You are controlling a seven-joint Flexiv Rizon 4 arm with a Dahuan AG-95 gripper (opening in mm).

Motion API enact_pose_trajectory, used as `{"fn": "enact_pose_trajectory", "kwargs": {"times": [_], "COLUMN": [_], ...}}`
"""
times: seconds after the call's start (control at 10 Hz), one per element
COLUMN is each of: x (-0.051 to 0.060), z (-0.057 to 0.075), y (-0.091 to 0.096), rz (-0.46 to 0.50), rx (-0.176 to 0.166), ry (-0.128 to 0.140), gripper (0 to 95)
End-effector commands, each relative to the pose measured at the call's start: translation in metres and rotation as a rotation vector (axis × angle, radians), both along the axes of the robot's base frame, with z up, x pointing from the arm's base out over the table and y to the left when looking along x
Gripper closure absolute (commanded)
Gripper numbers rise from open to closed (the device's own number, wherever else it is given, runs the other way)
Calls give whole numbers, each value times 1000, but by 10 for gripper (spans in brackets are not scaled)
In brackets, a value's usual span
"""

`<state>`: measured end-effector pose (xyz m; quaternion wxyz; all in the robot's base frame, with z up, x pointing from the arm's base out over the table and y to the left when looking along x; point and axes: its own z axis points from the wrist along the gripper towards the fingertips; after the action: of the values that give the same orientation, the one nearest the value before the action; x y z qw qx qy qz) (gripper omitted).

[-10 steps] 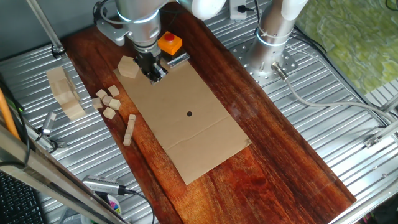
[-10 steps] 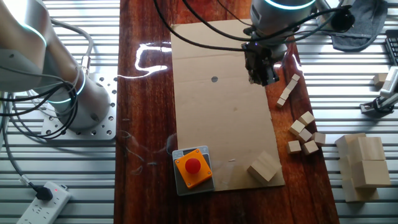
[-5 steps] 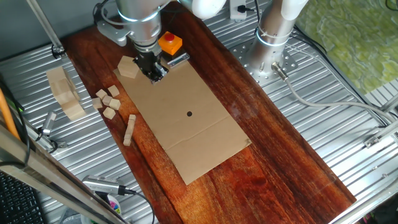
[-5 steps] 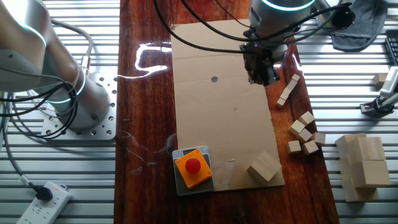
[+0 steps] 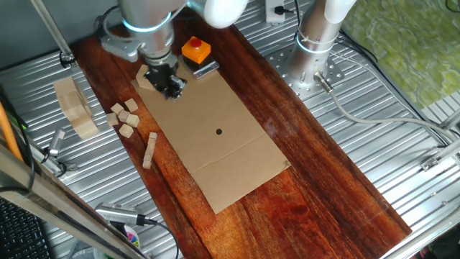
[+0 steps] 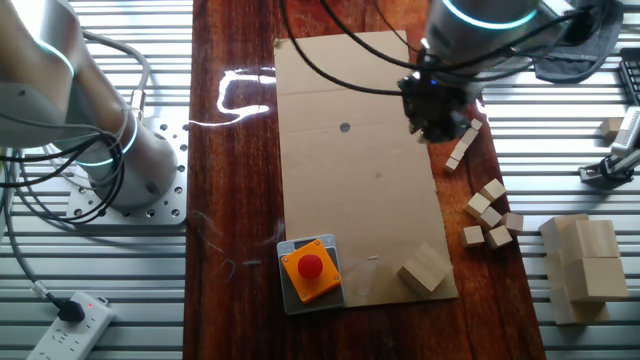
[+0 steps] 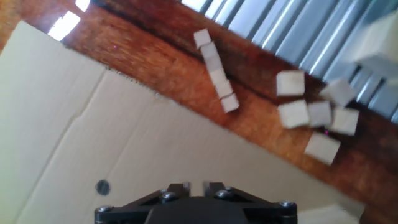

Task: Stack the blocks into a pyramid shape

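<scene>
- The gripper (image 6: 440, 128) hangs over the cardboard sheet (image 6: 360, 180), near its edge; can't really tell if the fingers are apart or together.
- Just past that edge, a row of blocks (image 7: 215, 71) lies on the wooden board (image 5: 316, 165).
- Further out is a loose cluster of blocks (image 7: 314, 118).

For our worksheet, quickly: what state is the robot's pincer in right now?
Pincer: cannot be told whether open or closed; nothing visibly held, blocks lie untouched.
</scene>
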<state>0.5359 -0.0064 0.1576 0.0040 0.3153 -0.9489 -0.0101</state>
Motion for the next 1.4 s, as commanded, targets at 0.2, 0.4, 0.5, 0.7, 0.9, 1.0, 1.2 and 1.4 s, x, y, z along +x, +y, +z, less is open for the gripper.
{"fn": "enact_pose_trajectory", "kwargs": {"times": [0.2, 0.4, 0.5, 0.7, 0.9, 1.0, 1.2, 1.4], "x": [46, 67, 73, 78, 80, 79, 79, 79], "z": [-28, -48, -58, -80, -87, -87, -88, -88], "y": [-2, 1, 3, 8, 13, 14, 14, 16], "rz": [34, 54, 68, 103, 116, 119, 120, 125], "rx": [1, 3, 4, 13, 3, 6, 0, 5], "ry": [2, 1, 5, 2, 4, 3, 4, -1], "gripper": [760, 760, 570, 570, 570, 570, 570, 570]}}
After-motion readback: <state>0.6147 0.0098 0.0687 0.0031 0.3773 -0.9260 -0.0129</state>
